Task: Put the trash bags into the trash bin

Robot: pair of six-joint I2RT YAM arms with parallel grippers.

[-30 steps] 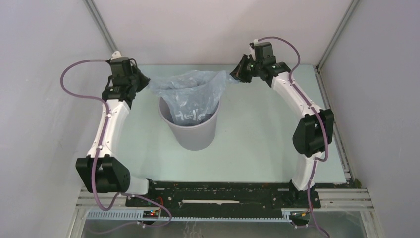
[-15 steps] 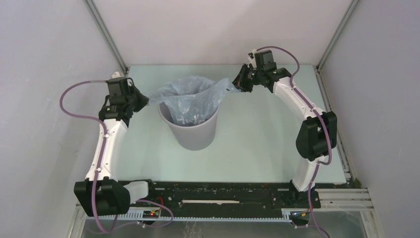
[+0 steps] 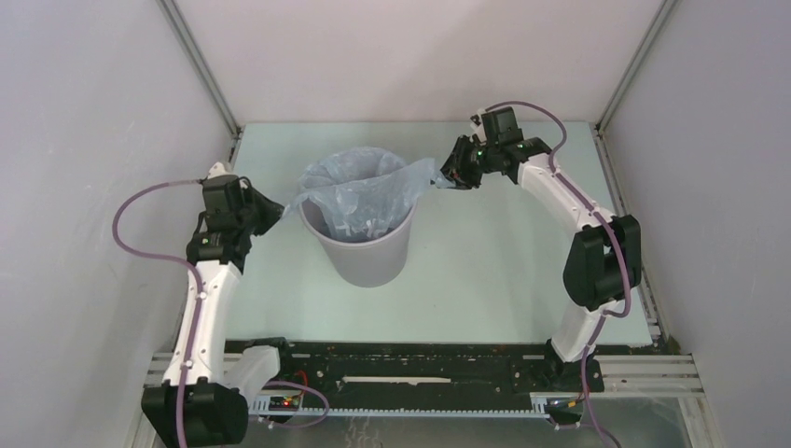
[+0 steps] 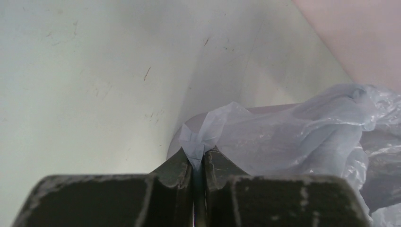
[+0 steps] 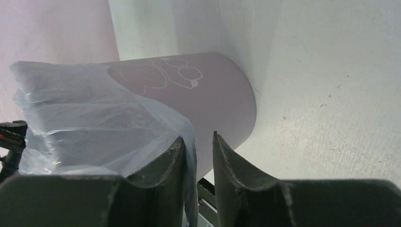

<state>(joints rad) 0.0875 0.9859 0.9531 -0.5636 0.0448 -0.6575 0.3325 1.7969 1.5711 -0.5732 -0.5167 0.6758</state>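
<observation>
Blue-film trash bag (image 3: 359, 191) inside grey trash bin (image 3: 368, 257); my left tool (image 4: 197, 153) pinches its corner, spreading the mouth; right tool (image 5: 197, 138) parted.

Two slim robot arms of the same make. The left arm (image 3: 201, 299) and the right arm (image 3: 560, 191) have smooth white shell links joined by bulky black joint housings (image 3: 602, 261), rounded like drums. A thin, glossy purple cable (image 3: 117, 224) runs along each arm and loops free near the wrist. A small green light (image 3: 478, 144) glows on the right wrist. The left gripper (image 4: 197, 153) and the right gripper (image 5: 197, 142) are black. Their fingers (image 5: 236, 163) are dark and matte with curved tips, and the edges are scuffed pale with wear. Both arms are bolted to one black base plate (image 3: 420, 369).
</observation>
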